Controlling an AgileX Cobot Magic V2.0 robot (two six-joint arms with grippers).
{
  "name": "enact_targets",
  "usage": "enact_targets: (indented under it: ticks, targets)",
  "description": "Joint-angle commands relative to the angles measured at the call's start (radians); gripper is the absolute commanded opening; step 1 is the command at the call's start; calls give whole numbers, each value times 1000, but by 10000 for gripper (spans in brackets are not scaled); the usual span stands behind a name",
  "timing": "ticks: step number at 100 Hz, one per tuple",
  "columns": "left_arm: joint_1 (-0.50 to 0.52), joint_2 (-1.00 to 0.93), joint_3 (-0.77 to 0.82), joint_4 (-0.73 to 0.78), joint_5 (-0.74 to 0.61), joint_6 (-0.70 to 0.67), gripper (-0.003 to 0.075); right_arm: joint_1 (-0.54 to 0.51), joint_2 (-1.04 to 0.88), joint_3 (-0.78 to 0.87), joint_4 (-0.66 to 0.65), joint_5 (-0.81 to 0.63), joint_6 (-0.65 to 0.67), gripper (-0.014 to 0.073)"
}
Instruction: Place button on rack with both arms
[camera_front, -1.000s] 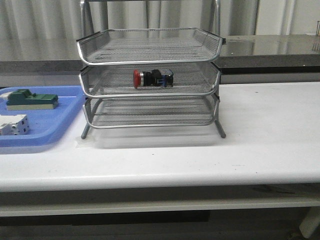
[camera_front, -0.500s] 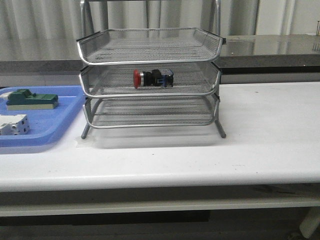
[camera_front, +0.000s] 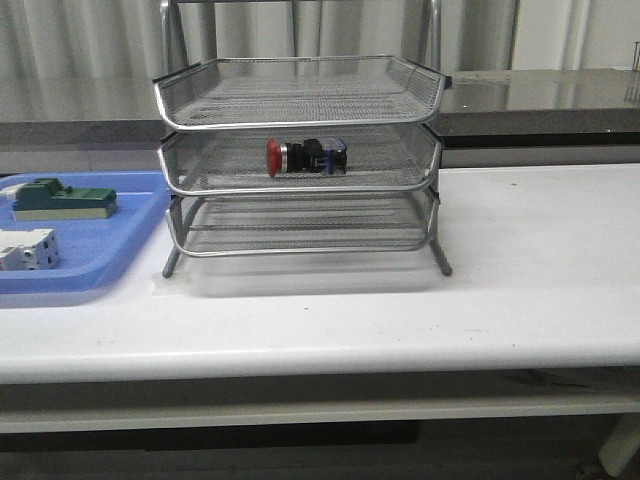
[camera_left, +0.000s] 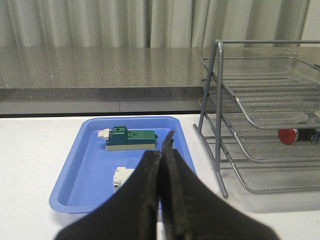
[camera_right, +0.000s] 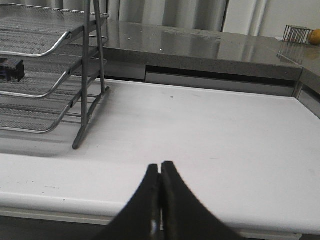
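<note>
Rack: silver wire mesh, fine grid pattern, grey metal legs.
Button: red head, silver collar, black body with blue at the end.
Tray: plain blue.
Block: dark green, pale base.
Second block: white.
Table: white.
Grippers: black.
Curtain: pale grey-beige, vertical folds.

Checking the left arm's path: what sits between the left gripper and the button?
In the left wrist view, the left gripper is shut over the blue tray; the rack upright and mesh tier rims stand before the button.
</note>
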Motion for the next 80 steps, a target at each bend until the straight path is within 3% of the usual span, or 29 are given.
enact_targets:
  ticks: [1, 20, 35, 59, 80]
  targets:
    - [4, 12, -27, -21, -67, -4, -20, -7, -18, 3, -11, -85, -3, -61]
    - [4, 12, -27, -21, -67, -4, -20, -7, -18, 3, -11, -85, -3, -61]
    - [4, 12, -27, 81, -80, -42, -20, -7, -18, 3, -11, -85, -3, -61]
    - [4, 12, -13, 542, -97, -523, -20, -7, -18, 3, -11, -85, -3, -61]
    - [-79, 10, 55, 649, -212, -563, -20, -7, -18, 3, -11, -85, -3, -61]
